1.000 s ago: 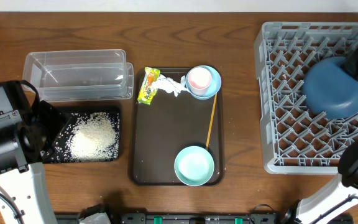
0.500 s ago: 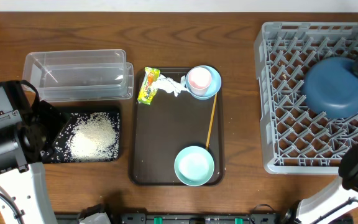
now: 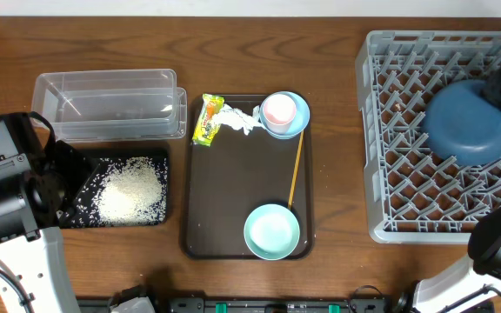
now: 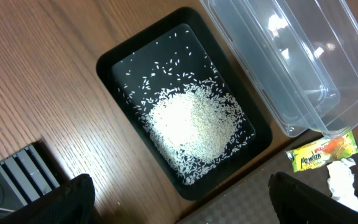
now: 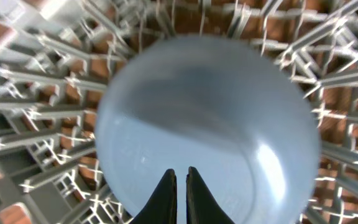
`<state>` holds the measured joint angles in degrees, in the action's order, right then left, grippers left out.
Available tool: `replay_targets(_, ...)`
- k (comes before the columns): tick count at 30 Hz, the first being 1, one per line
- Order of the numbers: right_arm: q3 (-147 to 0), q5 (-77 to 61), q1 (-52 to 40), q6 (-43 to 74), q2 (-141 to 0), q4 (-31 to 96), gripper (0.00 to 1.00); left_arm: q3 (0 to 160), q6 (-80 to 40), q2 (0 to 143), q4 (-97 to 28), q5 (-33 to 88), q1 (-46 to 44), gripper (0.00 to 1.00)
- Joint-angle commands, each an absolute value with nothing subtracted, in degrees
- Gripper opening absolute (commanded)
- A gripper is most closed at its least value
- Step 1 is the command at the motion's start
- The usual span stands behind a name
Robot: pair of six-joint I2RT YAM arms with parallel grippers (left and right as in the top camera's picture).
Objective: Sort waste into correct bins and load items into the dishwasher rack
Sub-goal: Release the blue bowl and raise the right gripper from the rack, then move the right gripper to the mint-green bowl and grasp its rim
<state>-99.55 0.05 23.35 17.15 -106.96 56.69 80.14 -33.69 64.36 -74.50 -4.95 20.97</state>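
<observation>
Inside the dishwasher rack (image 3: 390, 174), the dark blue bowl (image 3: 468, 129) lies base-up beneath the right tool (image 5: 179, 172) (tips together)

Big dark blue bowl (image 3: 470, 123) sits upturned over the right side of the grey lattice plastic rack (image 3: 390, 174), and pegs crowd the rest. The bare wooden table (image 3: 333, 174) strip beside the brown serving tray (image 3: 233, 191) is wide open.

A brown wood-grain table (image 3: 337, 174) fills the view, evenly lit.
</observation>
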Motion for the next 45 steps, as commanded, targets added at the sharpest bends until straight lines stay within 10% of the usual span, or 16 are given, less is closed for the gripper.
replay_targets(1,-98.08,3.01,23.20,18.13,-109.91,56.99,0.05,80.86,-34.17,64.36,-74.52,-6.07,21.32,0.92)
replay_targets(21,-99.39,2.74,31.57,19.90,-107.22,56.58,0.15,80.86,-34.17,64.36,-74.52,-6.09,21.32,0.92)
replay_targets(32,-99.55,-17.80,23.33,18.35,-89.23,56.90,0.63,80.86,-34.17,64.36,-74.52,-6.07,21.32,0.92)
replay_targets(36,-99.55,-29.43,16.03,18.15,-85.21,57.67,0.99,80.86,-34.17,64.36,-74.52,-6.07,21.32,0.92)
replay_targets(45,-97.65,-30.11,-8.03,12.36,-86.87,69.65,0.99,80.86,-34.17,64.36,-74.52,-6.09,21.32,0.92)
